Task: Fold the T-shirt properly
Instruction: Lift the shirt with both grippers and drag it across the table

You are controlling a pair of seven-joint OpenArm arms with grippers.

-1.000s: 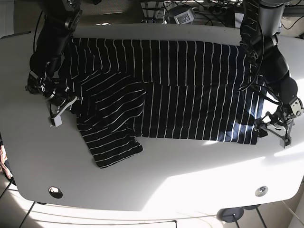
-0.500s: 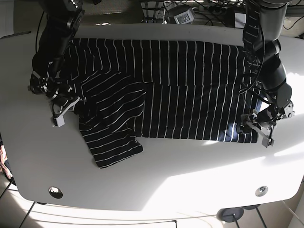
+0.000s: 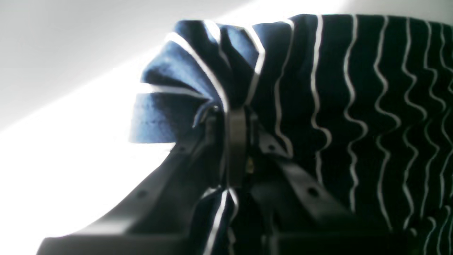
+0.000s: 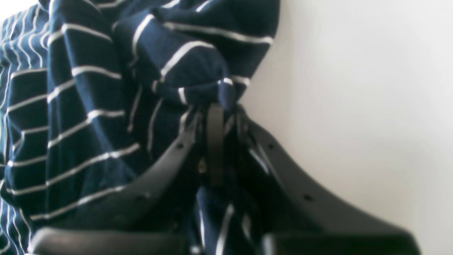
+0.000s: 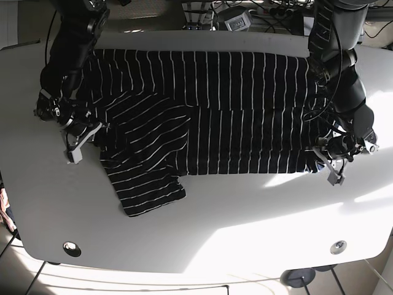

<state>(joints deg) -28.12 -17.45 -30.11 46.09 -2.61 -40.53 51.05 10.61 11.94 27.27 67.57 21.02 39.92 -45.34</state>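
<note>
A navy T-shirt with thin white stripes (image 5: 209, 117) lies spread across the white table (image 5: 202, 227), one sleeve folded over at the front left. My left gripper (image 5: 324, 161) is shut on the shirt's bunched hem corner at the right; in the left wrist view the gripper (image 3: 235, 117) pinches a puckered fold of the cloth (image 3: 198, 81). My right gripper (image 5: 92, 136) is shut on the shirt's left edge; in the right wrist view the gripper (image 4: 216, 106) holds a gathered fold (image 4: 184, 63).
Cables and equipment (image 5: 236, 17) sit behind the table's far edge. Two round grommets are set into the table near the front, one at the left (image 5: 71, 248) and one at the right (image 5: 338, 247). Bright sunlight falls on the front right.
My left gripper has closed on the shirt's right hem corner and pulled it inward, bunching the cloth. My right gripper has stayed nearly in place.
</note>
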